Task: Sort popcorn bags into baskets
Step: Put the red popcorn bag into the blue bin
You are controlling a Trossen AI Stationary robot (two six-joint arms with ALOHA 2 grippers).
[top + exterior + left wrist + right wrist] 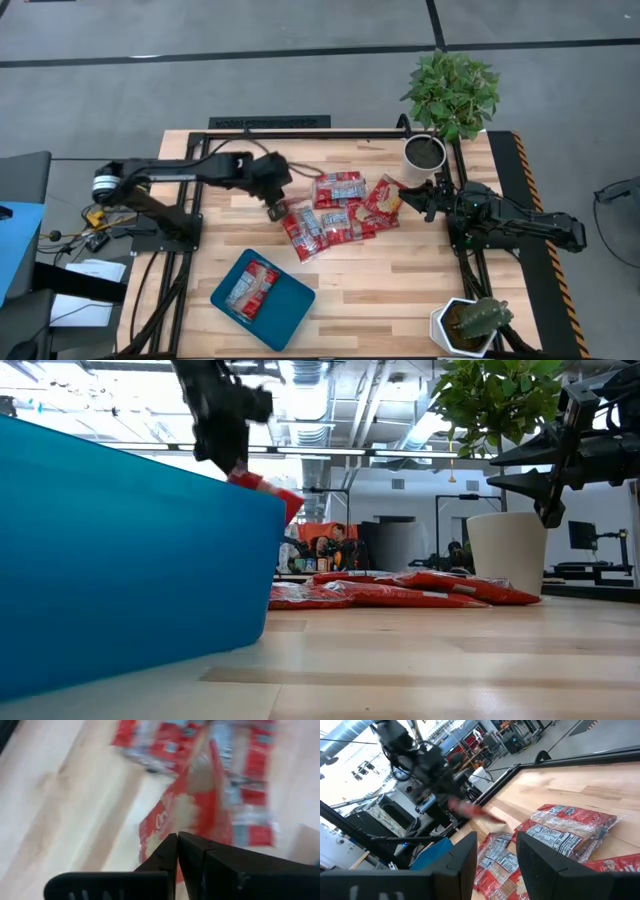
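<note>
left gripper | clamps popcorn bag | lifted beside pile

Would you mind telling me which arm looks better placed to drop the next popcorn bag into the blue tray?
Probably the left. Its tool is shut on a popcorn bag lifted clear of the table, on the blue tray's side of the pile. The right tool hovers open by the white pot, holding nothing.

Left pincer clamped shut, right pincer parted.
</note>
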